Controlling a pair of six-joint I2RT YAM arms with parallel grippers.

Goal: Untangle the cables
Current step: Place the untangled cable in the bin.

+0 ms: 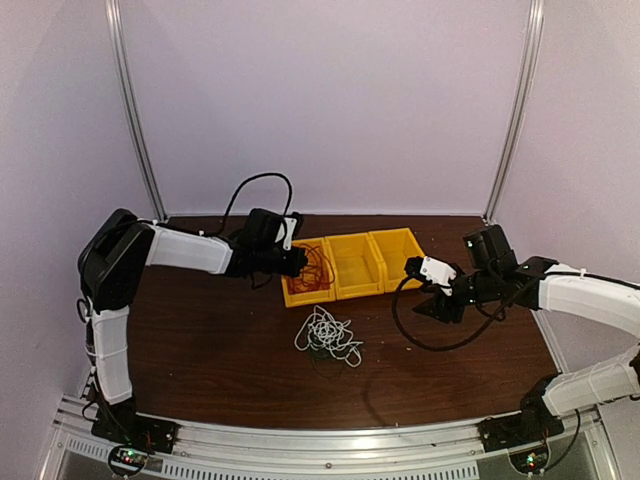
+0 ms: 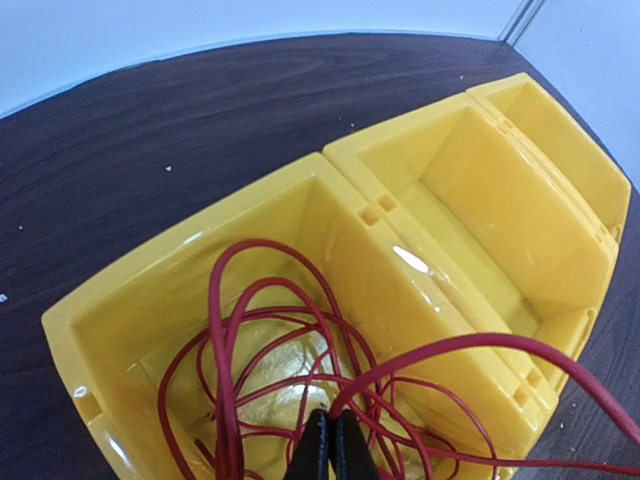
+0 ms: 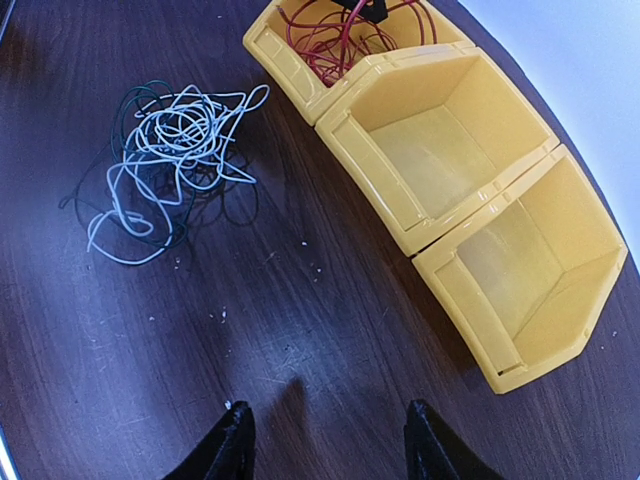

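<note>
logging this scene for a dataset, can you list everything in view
bins: three, yellow, in a row at the table's far side
red cable: one, red, coiled in the left-end bin
white cable: one, white, loose clump on the table in front of the bins
dark cable: one, black or dark green, tangled with the white cable
table: one, dark brown wood
left gripper: one, black, shut on the red cable over the left-end bin
right gripper: one, black, open, holding nothing, over bare table

Even overhead light, purple cast. Glare spot on yellow bin (image 2: 410,260) beyond left jaws; red cable (image 2: 520,344) beside them blurred. Shadow on worktop (image 3: 290,395) between right jaws.
</note>
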